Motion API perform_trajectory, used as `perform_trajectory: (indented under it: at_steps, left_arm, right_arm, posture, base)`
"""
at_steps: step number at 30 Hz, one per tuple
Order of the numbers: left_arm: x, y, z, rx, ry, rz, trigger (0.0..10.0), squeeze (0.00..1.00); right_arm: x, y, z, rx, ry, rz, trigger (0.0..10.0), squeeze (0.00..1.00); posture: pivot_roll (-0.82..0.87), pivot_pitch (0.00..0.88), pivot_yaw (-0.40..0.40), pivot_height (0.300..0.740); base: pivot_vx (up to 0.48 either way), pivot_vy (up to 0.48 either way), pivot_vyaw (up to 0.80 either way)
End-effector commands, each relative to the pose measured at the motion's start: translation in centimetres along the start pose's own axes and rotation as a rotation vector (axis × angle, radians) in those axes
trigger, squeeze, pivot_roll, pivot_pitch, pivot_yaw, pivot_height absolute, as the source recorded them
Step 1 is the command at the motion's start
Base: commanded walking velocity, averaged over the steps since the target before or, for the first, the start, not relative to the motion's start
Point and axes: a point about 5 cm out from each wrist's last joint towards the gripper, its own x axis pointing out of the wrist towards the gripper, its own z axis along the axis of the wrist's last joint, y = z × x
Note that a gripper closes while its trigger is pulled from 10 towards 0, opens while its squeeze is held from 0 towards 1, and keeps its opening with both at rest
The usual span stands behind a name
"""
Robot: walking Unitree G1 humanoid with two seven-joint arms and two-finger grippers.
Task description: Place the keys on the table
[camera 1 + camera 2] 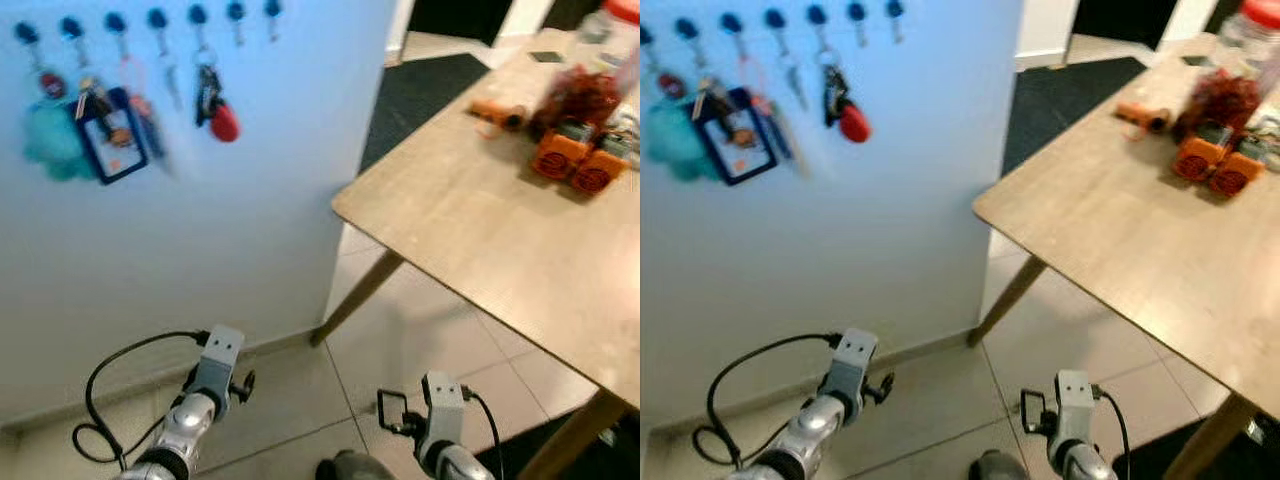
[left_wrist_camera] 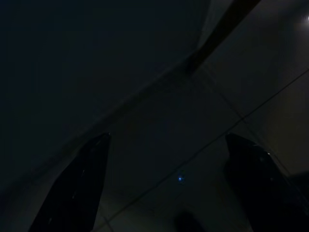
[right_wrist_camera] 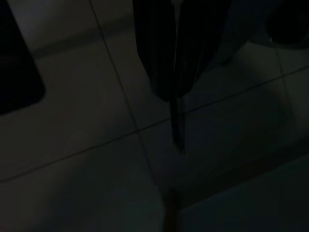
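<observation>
Keys (image 1: pixel 208 92) hanging up on the wall (image 1: pixel 230 230), black bunch with a red fob, on one of a row of blue hooks (image 1: pixel 197 15). Just beside them on the same row: a blue card holder (image 1: pixel 108 135) and a teal fluffy charm (image 1: pixel 52 140). Bit blurry, so no telling how many keys are on the ring.

Wooden table (image 1: pixel 470 230) off to the right, near corner bare, with orange gadgets (image 1: pixel 575 160) and a clear jar with a red lid (image 1: pixel 1245 35) way at the far end. Plenty of room to drop keys on the near part.

Left tool (image 2: pixel 169 179) hanging low over the floor tiles, fingers spread wide, nothing between them. Right tool (image 3: pixel 176 87) also down by the floor, fingers pressed together, holding a small dark item.

So, past the first step by the look of it: an item already picked up by the right tool, both arms well below the hooks. Next move probably calls for turning to the table with the item in the right tool, then setting it down there.
</observation>
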Motion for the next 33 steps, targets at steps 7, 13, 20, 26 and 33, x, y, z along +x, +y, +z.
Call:
perform_trajectory:
  at_steps: [7,13,20,26,33]
  left_arm:
    - [-0.24,-0.08,-0.67,-0.021,0.015,-0.004,10.0,0.00]
    - [-0.26,-0.15,-0.68,-0.018,0.010,-0.012,10.0,0.00]
    - [-0.26,-0.30,-0.64,-0.031,0.003,-0.018,10.0,0.00]
    - [-0.26,-0.31,-0.65,-0.038,0.001,-0.017,10.0,0.00]
    - [-0.24,-0.30,-0.60,-0.041,0.001,-0.016,10.0,0.00]
  right_arm:
    - [-0.05,0.25,-0.43,0.007,0.019,0.008,10.0,0.00]
    - [-0.03,0.32,-0.43,0.006,0.021,0.010,10.0,0.00]
    - [-0.04,0.29,-0.44,0.002,0.023,0.012,10.0,0.00]
    - [-0.01,0.35,-0.41,-0.004,0.023,0.018,10.0,0.00]
    - [0.00,0.35,-0.36,-0.012,0.024,0.022,10.0,0.00]
  posture:
    - [0.06,0.076,-0.014,0.740]
    - [0.06,0.076,-0.015,0.740]
    - [0.06,0.076,-0.016,0.740]
    - [0.05,0.076,-0.019,0.740]
    - [0.05,0.077,-0.019,0.740]
  base:
    - [0.000,0.000,-0.80]
    - [0.000,0.000,-0.80]
    - [0.000,0.000,-0.80]
    - [0.000,0.000,-0.80]
    - [0.000,0.000,-0.80]
